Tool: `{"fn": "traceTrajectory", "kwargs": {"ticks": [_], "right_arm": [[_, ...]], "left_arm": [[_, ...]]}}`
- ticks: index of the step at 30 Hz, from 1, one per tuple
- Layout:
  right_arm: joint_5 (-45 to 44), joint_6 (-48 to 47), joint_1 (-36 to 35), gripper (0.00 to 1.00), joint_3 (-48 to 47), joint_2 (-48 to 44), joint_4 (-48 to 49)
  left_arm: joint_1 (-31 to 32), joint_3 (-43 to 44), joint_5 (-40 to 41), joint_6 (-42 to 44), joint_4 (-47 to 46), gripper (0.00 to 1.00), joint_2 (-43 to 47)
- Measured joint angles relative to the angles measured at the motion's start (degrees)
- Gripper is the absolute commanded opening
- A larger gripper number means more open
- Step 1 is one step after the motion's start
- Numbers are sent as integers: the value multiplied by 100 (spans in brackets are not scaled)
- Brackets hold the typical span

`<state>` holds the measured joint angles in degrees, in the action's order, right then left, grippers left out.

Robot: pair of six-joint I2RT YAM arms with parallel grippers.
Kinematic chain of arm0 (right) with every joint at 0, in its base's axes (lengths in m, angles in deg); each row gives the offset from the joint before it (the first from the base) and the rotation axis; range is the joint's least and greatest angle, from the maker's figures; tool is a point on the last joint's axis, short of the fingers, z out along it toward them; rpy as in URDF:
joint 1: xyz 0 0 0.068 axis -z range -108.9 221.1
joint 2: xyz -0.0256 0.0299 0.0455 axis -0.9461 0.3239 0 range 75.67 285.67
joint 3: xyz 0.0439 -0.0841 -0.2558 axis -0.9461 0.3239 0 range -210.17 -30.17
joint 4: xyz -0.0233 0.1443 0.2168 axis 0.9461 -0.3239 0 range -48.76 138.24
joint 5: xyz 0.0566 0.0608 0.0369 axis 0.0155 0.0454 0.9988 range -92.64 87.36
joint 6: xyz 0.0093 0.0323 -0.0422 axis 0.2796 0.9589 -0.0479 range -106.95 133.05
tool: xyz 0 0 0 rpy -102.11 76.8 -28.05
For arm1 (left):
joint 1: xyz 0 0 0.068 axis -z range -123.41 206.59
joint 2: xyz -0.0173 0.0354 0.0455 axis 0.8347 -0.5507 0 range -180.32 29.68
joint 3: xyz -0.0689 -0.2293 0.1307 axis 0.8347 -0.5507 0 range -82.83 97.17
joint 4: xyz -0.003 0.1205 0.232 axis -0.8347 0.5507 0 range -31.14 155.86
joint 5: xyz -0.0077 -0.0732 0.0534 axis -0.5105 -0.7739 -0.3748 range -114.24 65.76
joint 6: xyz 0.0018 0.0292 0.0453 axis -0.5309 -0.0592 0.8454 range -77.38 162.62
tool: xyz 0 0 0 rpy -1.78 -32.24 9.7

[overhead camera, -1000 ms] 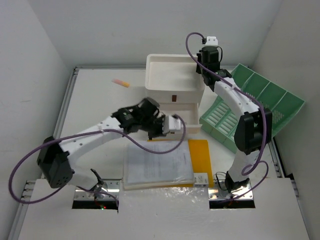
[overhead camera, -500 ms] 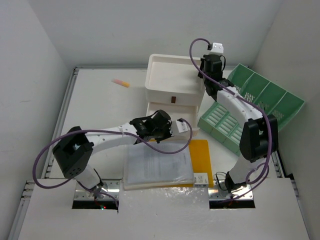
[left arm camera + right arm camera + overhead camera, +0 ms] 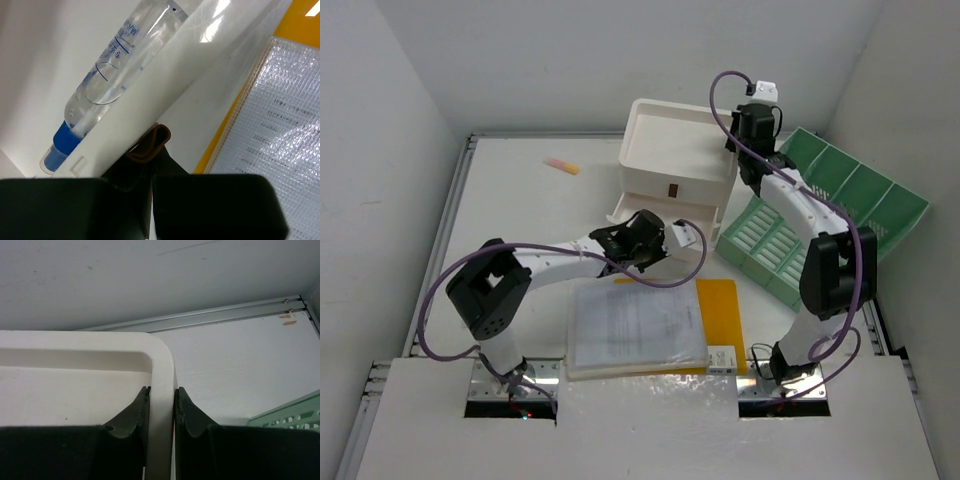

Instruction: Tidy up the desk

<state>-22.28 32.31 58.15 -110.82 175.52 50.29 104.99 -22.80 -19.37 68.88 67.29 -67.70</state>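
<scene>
1. Clamped with the right gripper (image 3: 161, 390) on the far right rim of the drawer box (image 3: 672, 178).
2. Pressed together at the left gripper (image 3: 151, 177), just below the brown pull tab (image 3: 150, 145) of the open drawer (image 3: 190, 60) holding a clear bottle (image 3: 115, 65).
3. Spread under everything as the desk (image 3: 520, 210): drawer box far centre, papers (image 3: 635, 325) near.

The desk (image 3: 520, 220) is matte white with silver edge rails. At twelve o'clock the drawer box (image 3: 650, 185) is white with a small brown tab (image 3: 670, 193). At two o'clock stands a green slotted rack (image 3: 880, 200). Near six o'clock are a yellow folder (image 3: 722, 310) and a clear, mesh-patterned sleeve (image 3: 635, 325). The bottle (image 3: 107, 75) is clear, with a blue cap and blue markings.
</scene>
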Motion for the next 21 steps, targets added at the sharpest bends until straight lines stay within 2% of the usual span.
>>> {"fn": "traceTrajectory", "kwargs": {"ticks": [7,11,17,21], "right_arm": [[107,-85,92,0,-286,216,-90],[170,-59,190,0,-376,334,15],[330,245,98,0,116,9,264],[302,452,66,0,455,-153,608]], "left_arm": [[-11,437,55,-24,203,0,-317],[-42,1099,-39,-153,557,0,-686],[-337,2345,-273,-592,264,0,-1226],[-389,2575,-278,-728,531,0,-1320]]}}
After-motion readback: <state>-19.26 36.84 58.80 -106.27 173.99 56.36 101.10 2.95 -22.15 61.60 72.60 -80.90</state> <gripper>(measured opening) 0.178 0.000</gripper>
